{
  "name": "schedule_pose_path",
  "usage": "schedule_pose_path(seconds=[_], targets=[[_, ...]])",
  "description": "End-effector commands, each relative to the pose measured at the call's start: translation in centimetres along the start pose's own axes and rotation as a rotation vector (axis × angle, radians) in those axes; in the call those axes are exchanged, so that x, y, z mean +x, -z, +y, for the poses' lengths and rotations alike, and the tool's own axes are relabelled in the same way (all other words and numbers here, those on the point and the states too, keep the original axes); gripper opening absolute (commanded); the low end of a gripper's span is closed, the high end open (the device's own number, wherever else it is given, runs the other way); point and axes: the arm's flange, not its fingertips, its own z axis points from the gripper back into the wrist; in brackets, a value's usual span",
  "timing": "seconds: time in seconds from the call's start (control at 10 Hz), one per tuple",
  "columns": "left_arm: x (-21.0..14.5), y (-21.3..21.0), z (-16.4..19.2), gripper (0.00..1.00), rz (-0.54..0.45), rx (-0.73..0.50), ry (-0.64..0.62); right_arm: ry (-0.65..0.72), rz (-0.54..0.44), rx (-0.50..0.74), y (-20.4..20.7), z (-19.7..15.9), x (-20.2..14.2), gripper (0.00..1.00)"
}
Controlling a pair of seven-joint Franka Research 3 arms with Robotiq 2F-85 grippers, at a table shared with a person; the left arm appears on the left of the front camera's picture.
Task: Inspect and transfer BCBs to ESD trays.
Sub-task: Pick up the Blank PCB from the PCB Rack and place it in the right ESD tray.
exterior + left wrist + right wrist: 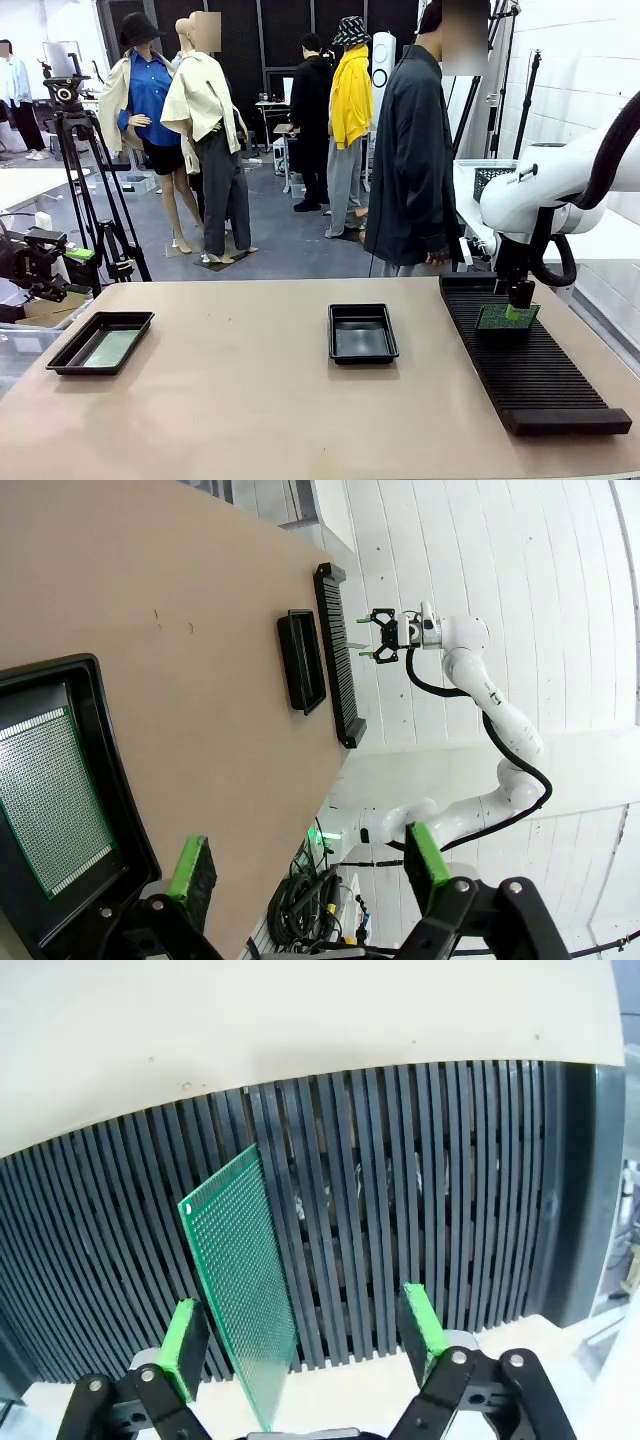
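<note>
In the right wrist view, a thin green perforated rectangular circuit board (240,1280) stands on edge in a slot of the long black ribbed rack (450,1190). Its long axis runs along the slot, from the bottom of the frame toward the upper left. The right gripper (300,1305) straddles it with its jaws spread wide. The board is nearer the left-hand green pad (185,1345), and nothing is clamped.

In the front view this board sits at right centre, its long edge running across the rack.

In the left wrist view, the left gripper (305,840) is also fully spread and holds nothing. A second green board (45,800) lies flat in the shallow black plastic tray (115,780) at lower left, lengthwise with the tray. Another black tray (362,333) sits at the table's centre.
</note>
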Motion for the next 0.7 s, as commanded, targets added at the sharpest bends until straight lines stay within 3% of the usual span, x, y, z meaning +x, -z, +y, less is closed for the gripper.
schedule_pose_path(seconds=[0.0, 0.6], targets=[[-0.14, 0.07, -0.22, 1.00, -0.014, -0.015, 0.001, -0.020, -0.007, 0.010, -0.27, -0.18, -0.21, 0.83], [-0.14, 0.07, -0.22, 1.00, -0.014, -0.015, 0.001, -0.027, 0.000, 0.031, -0.23, -0.33, -0.65, 0.32]])
